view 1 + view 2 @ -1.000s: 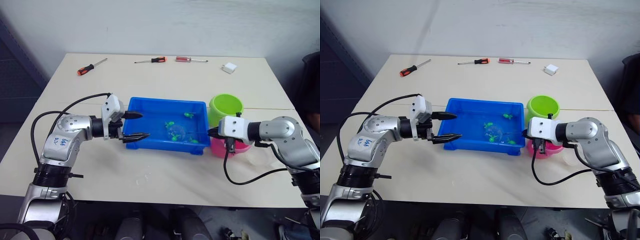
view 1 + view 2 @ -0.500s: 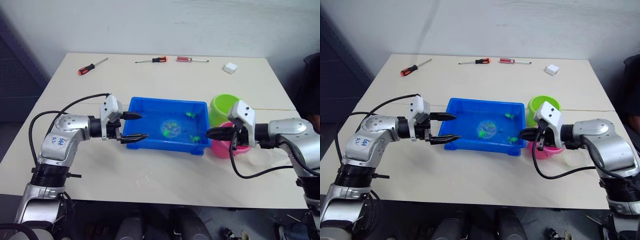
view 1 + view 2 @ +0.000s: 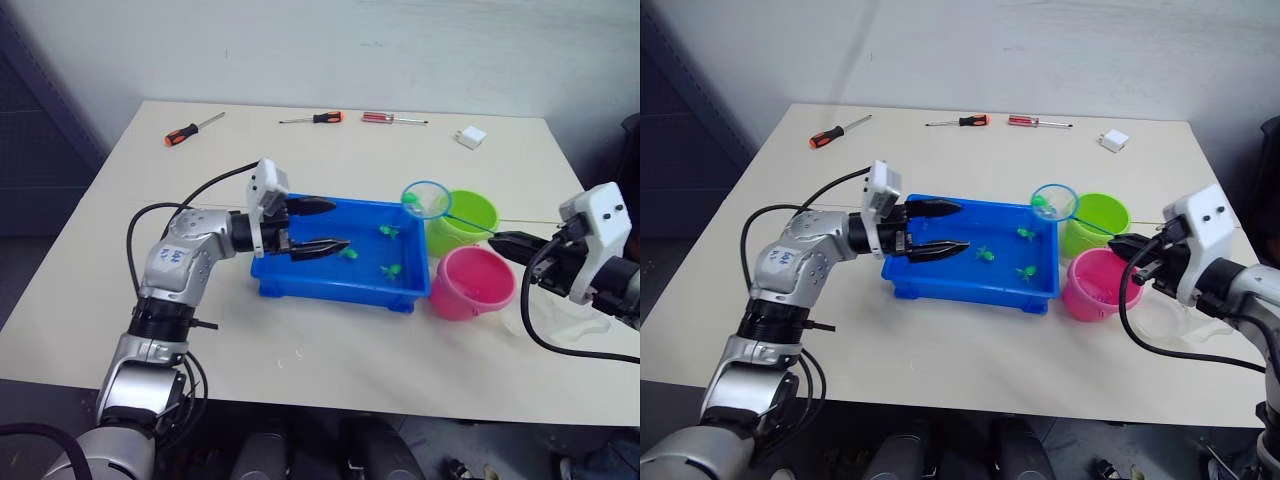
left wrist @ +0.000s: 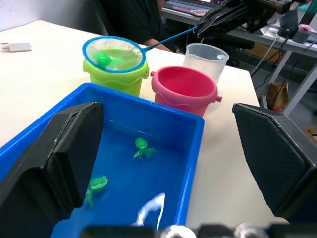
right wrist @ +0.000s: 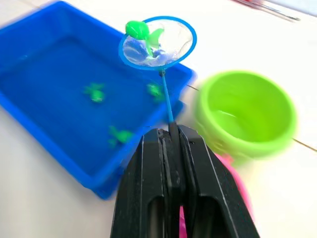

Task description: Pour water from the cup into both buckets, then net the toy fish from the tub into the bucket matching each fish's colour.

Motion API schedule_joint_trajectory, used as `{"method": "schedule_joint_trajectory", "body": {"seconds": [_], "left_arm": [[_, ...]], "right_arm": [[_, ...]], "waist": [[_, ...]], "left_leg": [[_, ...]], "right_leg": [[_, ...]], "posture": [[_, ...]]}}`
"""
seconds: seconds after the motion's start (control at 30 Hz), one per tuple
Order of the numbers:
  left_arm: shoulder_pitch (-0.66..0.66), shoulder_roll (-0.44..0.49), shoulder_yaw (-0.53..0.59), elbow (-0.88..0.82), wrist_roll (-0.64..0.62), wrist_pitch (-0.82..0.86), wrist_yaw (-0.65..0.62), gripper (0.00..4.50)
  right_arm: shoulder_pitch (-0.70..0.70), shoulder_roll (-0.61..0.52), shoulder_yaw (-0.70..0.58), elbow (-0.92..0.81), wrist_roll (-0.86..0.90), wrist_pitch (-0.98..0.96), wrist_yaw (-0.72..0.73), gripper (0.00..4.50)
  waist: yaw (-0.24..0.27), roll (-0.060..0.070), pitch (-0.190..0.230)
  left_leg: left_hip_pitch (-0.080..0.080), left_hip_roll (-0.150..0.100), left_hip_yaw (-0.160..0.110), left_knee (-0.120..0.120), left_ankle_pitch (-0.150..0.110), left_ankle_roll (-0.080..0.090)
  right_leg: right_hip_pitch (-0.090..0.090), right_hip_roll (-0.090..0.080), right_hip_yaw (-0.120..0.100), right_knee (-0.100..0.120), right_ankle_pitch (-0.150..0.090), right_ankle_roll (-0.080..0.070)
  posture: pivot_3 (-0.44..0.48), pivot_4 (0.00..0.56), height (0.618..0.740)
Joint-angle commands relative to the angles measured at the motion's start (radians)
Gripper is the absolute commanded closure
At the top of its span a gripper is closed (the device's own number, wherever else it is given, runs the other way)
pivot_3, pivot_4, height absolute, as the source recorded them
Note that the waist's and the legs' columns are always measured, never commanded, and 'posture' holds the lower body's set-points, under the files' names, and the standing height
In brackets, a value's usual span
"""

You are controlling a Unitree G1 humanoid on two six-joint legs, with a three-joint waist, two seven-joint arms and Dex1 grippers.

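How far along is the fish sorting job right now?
Pouring looks done: the clear cup stands upright beside the pink bucket. In hand: the right end effector holds the net, lifted between the tub and the green bucket, with a green fish in it. Left: tipping it in, then three green fish in the tub. The left end effector is open over the tub.

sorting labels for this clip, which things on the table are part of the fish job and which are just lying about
Part of the job:
net, held in the right end effector, a green fish in it
blue tub
green bucket
pink bucket
clear cup

Lying about:
orange-handled screwdriver
two screwdrivers at the far edge
small white block
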Motion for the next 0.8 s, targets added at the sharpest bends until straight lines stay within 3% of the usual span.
{"method": "schedule_joint_trajectory", "body": {"seconds": [0.03, 0.13, 0.27, 0.47, 0.67, 0.8], "left_arm": [[-0.039, -0.017, 0.0, 0.031, 0.019, -0.05, -0.006, 0.01], [-0.04, -0.016, -0.003, 0.036, 0.025, -0.062, -0.024, 0.01], [-0.042, -0.005, 0.003, 0.042, 0.033, -0.068, -0.033, 0.01], [-0.039, 0.013, 0.011, 0.037, 0.038, -0.066, -0.033, 0.01], [-0.02, 0.046, 0.017, 0.021, 0.042, -0.063, -0.03, 0.01], [0.005, 0.081, 0.008, 0.019, 0.066, -0.075, -0.038, 0.01]], "right_arm": [[0.033, -0.023, -0.046, -0.01, -0.081, -0.072, -0.077, 4.5], [0.074, -0.071, 0.026, 0.018, -0.206, -0.223, -0.107, 4.5], [0.163, -0.253, 0.222, 0.101, -0.504, -0.605, -0.097, 4.5], [0.186, -0.452, 0.372, 0.268, -0.846, -1.014, -0.153, 4.5], [0.116, -0.464, 0.343, 0.383, -0.88, -1.132, -0.162, 4.5], [0.021, -0.346, 0.292, 0.372, -0.681, -1.074, -0.098, 4.5]], "waist": [[-0.001, 0.0, 0.0], [-0.003, 0.0, 0.0], [-0.004, 0.0, 0.0], [-0.002, 0.0, 0.0], [-0.003, 0.0, 0.0], [-0.006, 0.0, 0.0]], "left_leg": [[0.0, 0.0, 0.0, 0.0, 0.0, 0.0], [0.0, 0.0, 0.001, -0.001, 0.001, -0.002], [0.0, 0.0, 0.002, 0.0, 0.001, -0.001], [0.0, 0.0, 0.003, 0.0, 0.003, -0.004], [0.0, 0.0, 0.003, 0.0, 0.003, -0.005], [0.0, 0.0, 0.003, 0.001, 0.003, -0.005]], "right_leg": [[0.0, 0.0, 0.0, 0.0, 0.0, 0.0], [-0.001, 0.0, 0.001, 0.0, 0.0, 0.0], [-0.001, 0.001, 0.002, 0.001, 0.0, 0.0], [-0.001, 0.001, 0.002, 0.0, 0.0, 0.0], [-0.002, 0.001, 0.002, 0.0, 0.0, 0.0], [-0.001, 0.001, 0.002, 0.001, 0.0, 0.0]], "posture": [[0.0, 0.15, 0.74], [0.0, 0.15, 0.74], [0.0, 0.15, 0.74], [0.0, 0.15, 0.74], [0.0, 0.15, 0.74], [0.0, 0.15, 0.74]]}}
